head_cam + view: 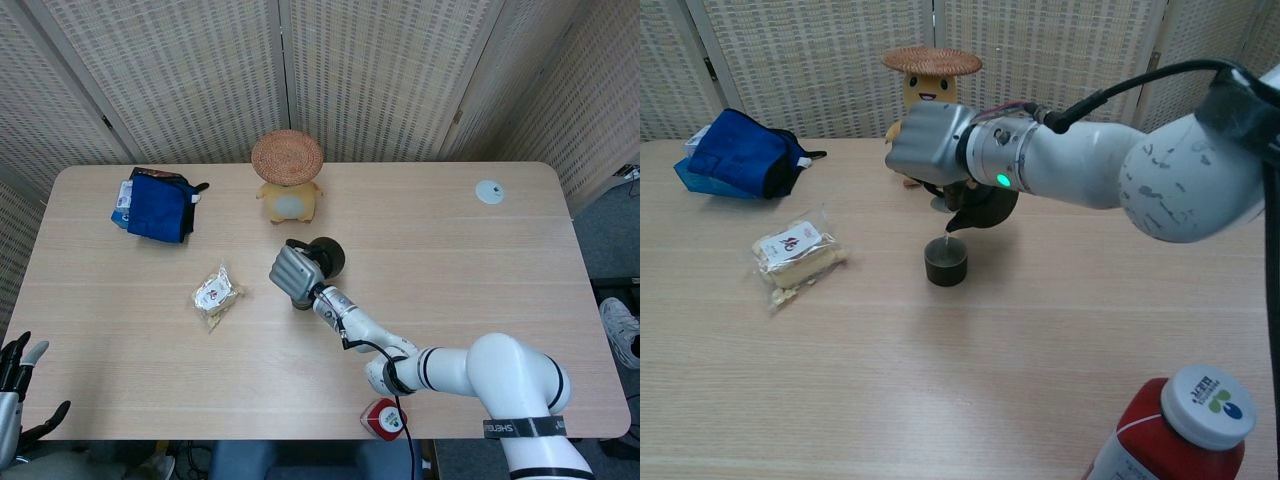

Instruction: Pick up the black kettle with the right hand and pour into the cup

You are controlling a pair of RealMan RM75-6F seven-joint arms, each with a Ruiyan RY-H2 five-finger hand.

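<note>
My right hand (928,147) (293,271) grips the black kettle (985,207) (326,255) and holds it tilted above the table's middle. The kettle's spout points down right over the small dark cup (946,261), which stands on the wood just below. In the head view the cup is mostly hidden under the hand. My left hand (18,372) hangs with fingers spread at the lower left edge of the head view, holding nothing.
A straw-hatted toy figure (930,78) stands just behind the kettle. A blue bag (737,155) lies far left, a wrapped snack (795,250) left of the cup. A red bottle with a white cap (1175,427) stands at the near right edge. A small white disc (489,191) lies far right.
</note>
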